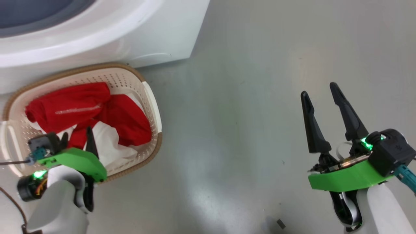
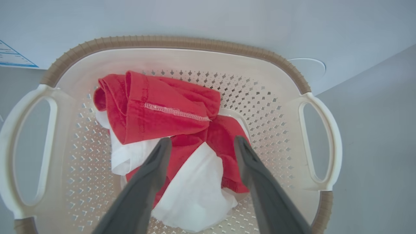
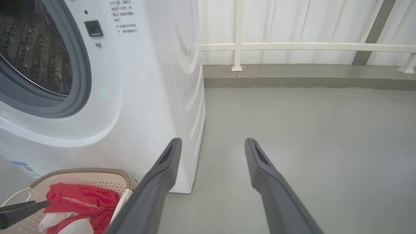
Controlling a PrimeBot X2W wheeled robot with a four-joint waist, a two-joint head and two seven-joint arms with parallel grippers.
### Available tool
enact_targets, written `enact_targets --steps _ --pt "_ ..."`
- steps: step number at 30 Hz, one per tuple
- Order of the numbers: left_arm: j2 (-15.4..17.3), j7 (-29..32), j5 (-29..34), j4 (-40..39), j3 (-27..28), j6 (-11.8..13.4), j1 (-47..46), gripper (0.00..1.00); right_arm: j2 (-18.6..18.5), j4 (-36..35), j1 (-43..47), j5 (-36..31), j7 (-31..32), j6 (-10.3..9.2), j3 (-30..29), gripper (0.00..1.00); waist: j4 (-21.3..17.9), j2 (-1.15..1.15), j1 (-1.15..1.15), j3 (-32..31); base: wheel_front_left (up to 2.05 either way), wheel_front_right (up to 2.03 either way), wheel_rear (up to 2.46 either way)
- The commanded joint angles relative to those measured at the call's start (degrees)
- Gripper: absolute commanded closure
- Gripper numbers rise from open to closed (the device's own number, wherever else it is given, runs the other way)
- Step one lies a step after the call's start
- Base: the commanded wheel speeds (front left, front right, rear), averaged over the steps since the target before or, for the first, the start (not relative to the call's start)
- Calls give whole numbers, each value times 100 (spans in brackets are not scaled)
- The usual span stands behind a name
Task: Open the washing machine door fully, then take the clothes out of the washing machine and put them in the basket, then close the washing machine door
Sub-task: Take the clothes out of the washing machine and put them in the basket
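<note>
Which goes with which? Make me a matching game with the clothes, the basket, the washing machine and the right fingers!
Things:
1. clothes
2. basket
3. washing machine
4. right fingers

Descriptions:
A. white, with a round grey seal
B. red and white, lying in the basket
C. cream with a brown rim, on the floor by the washing machine
D. spread open above grey floor, holding nothing

Pairs: 1-B, 2-C, 3-A, 4-D

Basket [image 1: 97, 66] mouth open from above, clothes [image 1: 71, 107] heaped low inside. Washing machine [image 1: 156, 35] front blocks its far side (rim just beside it). Bare floor [image 1: 243, 130] right of basket gives free passage.
</note>
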Motion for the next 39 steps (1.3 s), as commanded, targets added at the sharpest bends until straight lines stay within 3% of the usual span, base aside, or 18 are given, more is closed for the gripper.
enact_targets --steps 1,19,39 --pt "107 -70 52 -191 170 -61 248 0 -66 -116 213 8 -36 35 103 0 51 0 0 -132 0 0 0" --pt "-204 -70 284 -1576 282 -76 1082 0 -66 -31 371 -70 -36 35 -22 0 212 0 0 -791 0 0 0" --pt "-414 -61 520 -3698 233 70 2160 0 -66 76 671 -363 -36 35 -154 0 368 0 0 -1618 0 0 0"
